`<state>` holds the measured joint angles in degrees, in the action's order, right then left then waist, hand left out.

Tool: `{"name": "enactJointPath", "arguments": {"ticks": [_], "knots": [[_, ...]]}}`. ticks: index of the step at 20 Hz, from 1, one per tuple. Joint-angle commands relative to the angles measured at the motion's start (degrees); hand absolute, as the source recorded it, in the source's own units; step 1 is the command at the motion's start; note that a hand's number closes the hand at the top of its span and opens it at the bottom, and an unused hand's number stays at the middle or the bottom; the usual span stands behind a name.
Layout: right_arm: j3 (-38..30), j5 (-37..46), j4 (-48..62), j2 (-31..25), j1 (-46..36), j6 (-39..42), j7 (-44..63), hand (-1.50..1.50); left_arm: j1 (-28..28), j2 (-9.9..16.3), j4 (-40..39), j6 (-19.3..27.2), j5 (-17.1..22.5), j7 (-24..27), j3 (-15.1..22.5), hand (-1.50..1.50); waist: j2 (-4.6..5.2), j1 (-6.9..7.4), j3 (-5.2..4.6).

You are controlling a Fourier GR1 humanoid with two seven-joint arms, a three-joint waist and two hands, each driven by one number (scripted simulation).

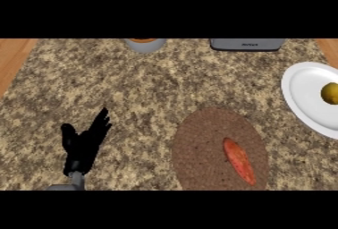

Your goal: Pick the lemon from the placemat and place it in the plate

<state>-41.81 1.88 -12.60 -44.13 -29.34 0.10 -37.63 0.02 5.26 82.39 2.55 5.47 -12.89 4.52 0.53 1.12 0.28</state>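
lemon [331,93] sits on the white plate [305,96] at the right edge of view, partly cut off by the frame. plate is on the granite counter [132,89], up and right of the round brown placemat [208,134], close to it but not touching. an orange-red carrot [239,161] lies lengthwise on the placemat, right of its centre. left hand [82,143] is at lower left, fingers straight and spread, pointing up, holding nothing, well apart from the placemat. right hand doesn't show. at the far edge: a grey bowl [145,44] with something orange inside, and a grey appliance [247,44], both cropped. wood strips [13,58] flank the counter at both sides.
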Motion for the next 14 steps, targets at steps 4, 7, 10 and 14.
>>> {"name": "enactJointPath", "arguments": {"ticks": [4, 7, 10, 14], "knots": [[1.5, -0.17, 1.06, 0.28, 8.56, 9.74, -7.49, -1.5, 4.24, -0.64, 2.91, 0.25, -0.38, 0.29, 0.72, 0.0, -0.24, -0.18, -0.07], [3.86, 0.48, -0.9, 0.18, 10.23, 8.81, -6.83, -1.5, -0.7, 0.2, 2.22, -0.75, 1.64, -3.89, -1.57, 0.0, -0.41, -0.79, -0.2], [4.52, 0.7, -0.66, -2.15, 14.0, 11.08, -8.95, -1.5, 0.27, 1.79, -0.21, -2.31, 1.25, -0.93, -2.77, 0.0, -0.38, -0.87, -0.19], [6.19, -1.5, -5.84, 0.91, 17.71, 9.21, -7.73, -1.5, 4.39, -0.23, 3.72, -0.94, -0.19, -1.33, -0.68, 0.0, -0.62, -1.16, -0.31]]}}
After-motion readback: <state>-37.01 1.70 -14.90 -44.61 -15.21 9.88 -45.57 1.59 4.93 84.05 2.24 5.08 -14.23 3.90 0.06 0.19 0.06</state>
